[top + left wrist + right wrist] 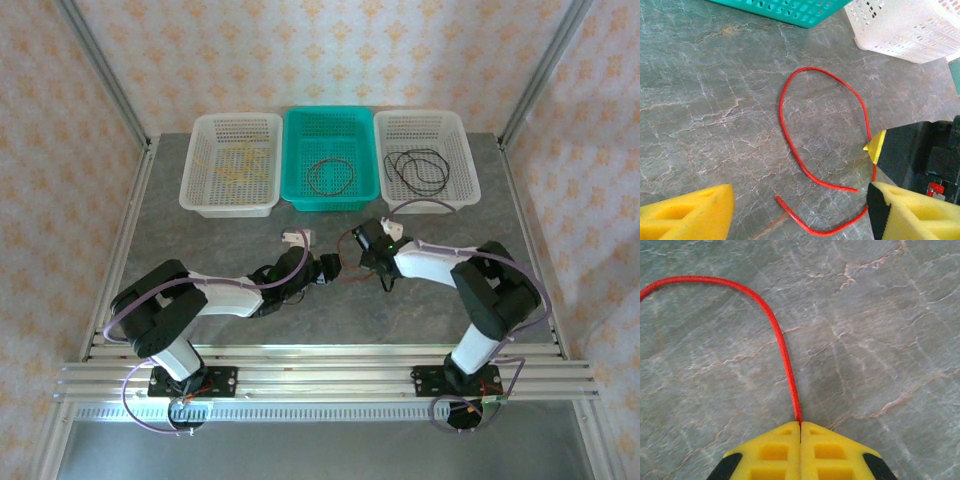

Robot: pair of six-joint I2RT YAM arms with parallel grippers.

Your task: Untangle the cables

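The two yellow pads of the right gripper point(800, 426) are pressed flat together, and the red cable point(782, 347) enters the seam between them at the tip, so we read this gripper as pinched closed on the cable. From the pads the cable runs away over the grey marbled table point(880, 330), then bends off to the left in the right wrist view. The jaws of the left gripper point(800, 212) stand wide apart; its yellow fingers point(690, 215) sit at the two lower corners of the left wrist view, and the table shows between them, with the near stretch of the red cable lying across the gap. In that view we see the cable as a single open loop flat on the table, its two free ends near each other at the near side and the curve reaching toward the baskets. The right gripper's yellow tip meets the loop on its right side. From above, both grippers face each other at the middle of the table, close together, with the red cable between them. Farther out, three baskets stand side by side along the far edge. The white basket on the left point(230, 207) holds the yellow cables point(240, 165), the teal basket point(330, 202) in the middle holds a dark red loop point(330, 177), and the white basket on the right point(432, 202) holds the black cables point(418, 168). Patterned walls close the scene on the left, right and far sides.
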